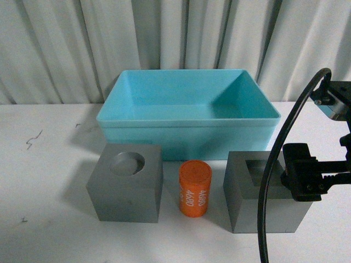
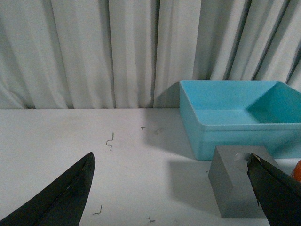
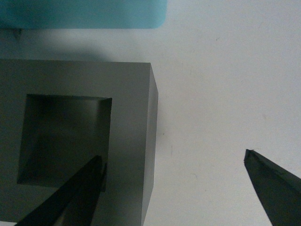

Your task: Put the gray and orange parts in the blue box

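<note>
The blue box (image 1: 186, 139) stands at the back of the white table. In front of it sit a gray cube with a round recess (image 1: 126, 183), an orange cylinder (image 1: 195, 189) with white digits, and a gray cube with a square hole (image 1: 244, 192). My right gripper (image 1: 300, 175) hovers open over the square-hole cube (image 3: 131, 117). One fingertip (image 3: 89, 188) is above the hole's edge, the other (image 3: 268, 179) over bare table. My left gripper (image 2: 171, 160) is open and high over the table, with the round-recess cube (image 2: 235, 188) beside one fingertip (image 2: 275, 188). The box (image 2: 225, 132) lies beyond it.
A black cable (image 1: 272, 164) from the right arm loops in front of the square-hole cube. White curtains (image 1: 66, 49) hang behind the table. Small dark scratch marks (image 2: 109, 140) dot the tabletop on the left.
</note>
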